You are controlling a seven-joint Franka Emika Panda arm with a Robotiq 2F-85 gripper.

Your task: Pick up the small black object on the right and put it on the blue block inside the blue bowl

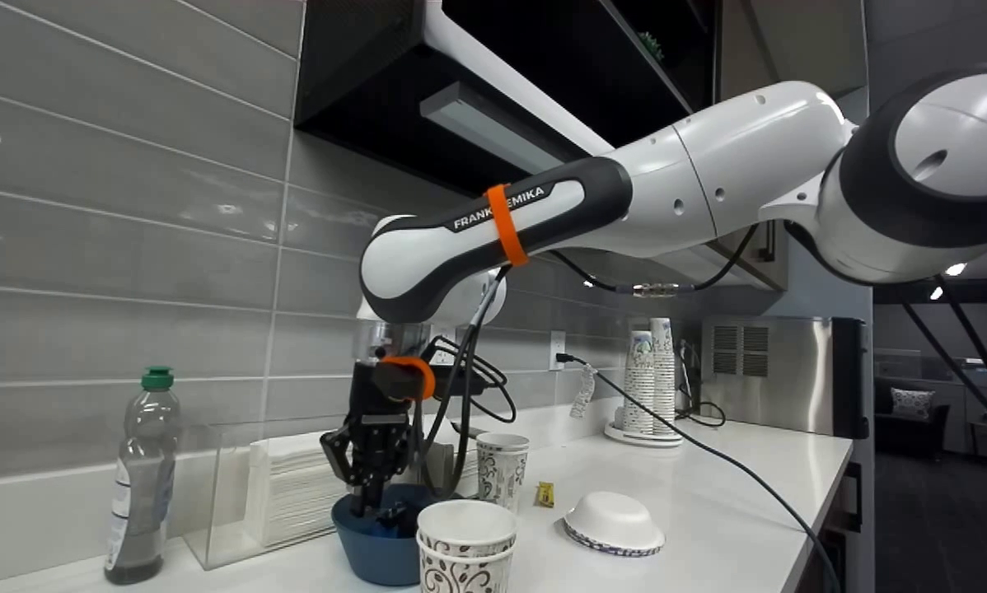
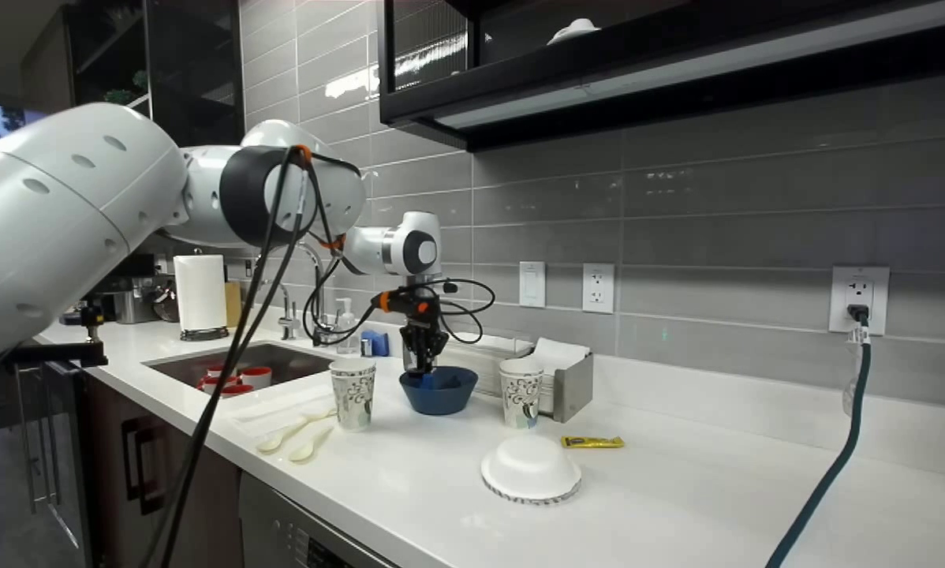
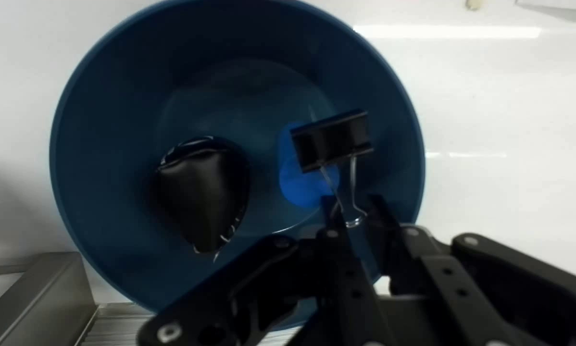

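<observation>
The glossy dark blue bowl [image 3: 249, 29] stands on the counter and shows in both exterior views [image 1: 382, 564] [image 2: 439, 404]. Inside it is a bright blue block [image 3: 303, 188]. A small black binder clip [image 3: 335, 139] with wire handles is above or on the block and partly covers it; I cannot tell whether they touch. My gripper [image 3: 354, 204] reaches down into the bowl, its fingertips closed on both sides of the clip's wire handles. A glossy black object [image 3: 204, 197] lies in the bowl, left of the block in the wrist view.
Patterned paper cups [image 1: 465, 548] [image 2: 521, 394] stand close to the bowl. A napkin holder [image 2: 573, 386] is behind it. A white dish [image 2: 531, 467], a yellow packet [image 2: 592, 442], spoons [image 2: 311, 444], a soap bottle [image 1: 142, 486] and a sink [image 2: 283, 359] are nearby.
</observation>
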